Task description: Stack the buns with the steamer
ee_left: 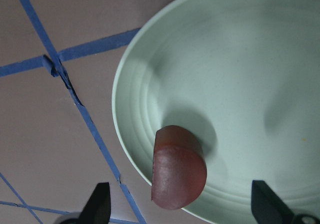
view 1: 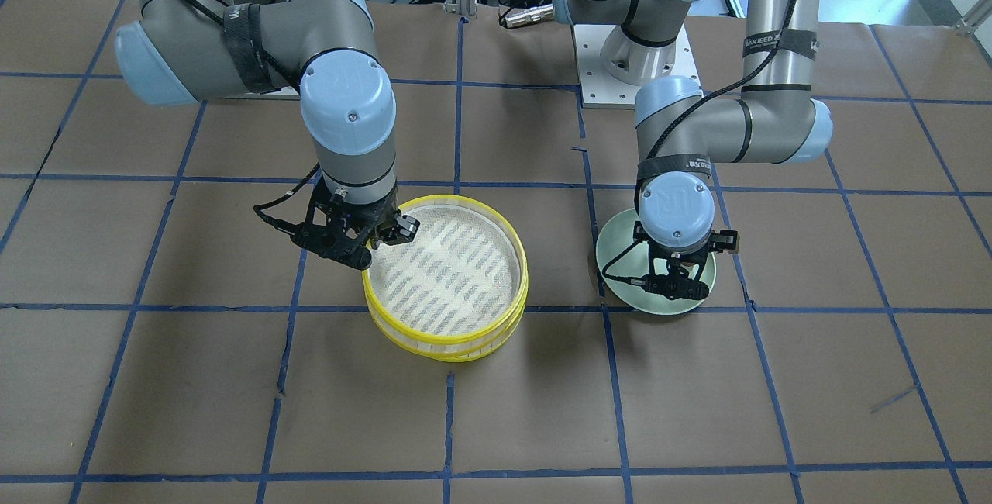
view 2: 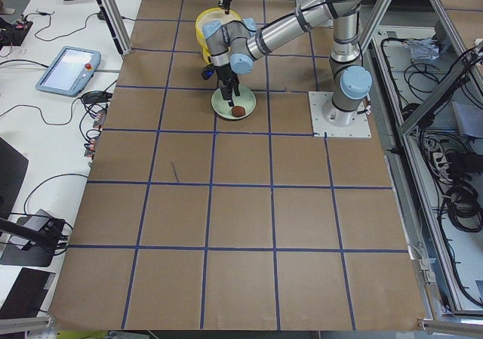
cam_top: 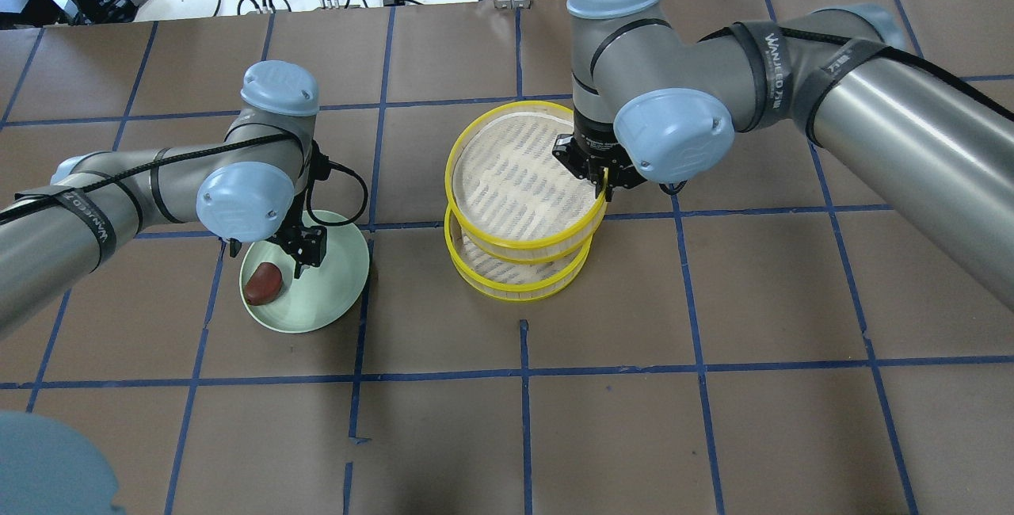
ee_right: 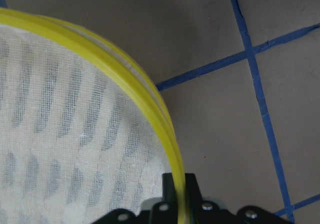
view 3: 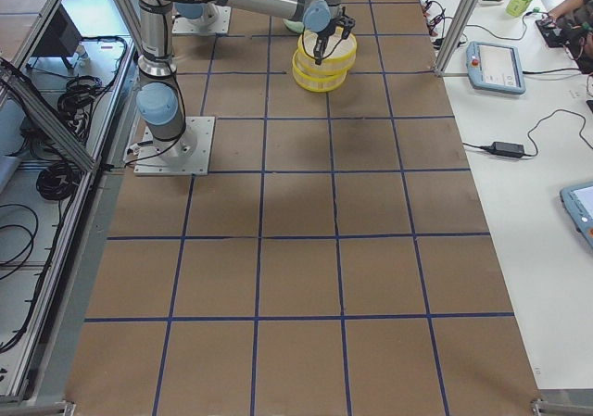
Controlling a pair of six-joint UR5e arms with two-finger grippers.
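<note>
One bun (cam_top: 263, 284) lies diagonal — seemingly pointing rimward.

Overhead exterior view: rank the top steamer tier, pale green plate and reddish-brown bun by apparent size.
Largest: top steamer tier
Middle: pale green plate
Smallest: reddish-brown bun
The tier is raised nearer the camera, yet clearly larger.

Pale green plate (cam_top: 337, 285) sits on the brown paper table (cam_top: 713, 436), blue tape (cam_top: 673, 368) gridding it. Teach pendant (view 2: 69, 69) off to one side.
</note>
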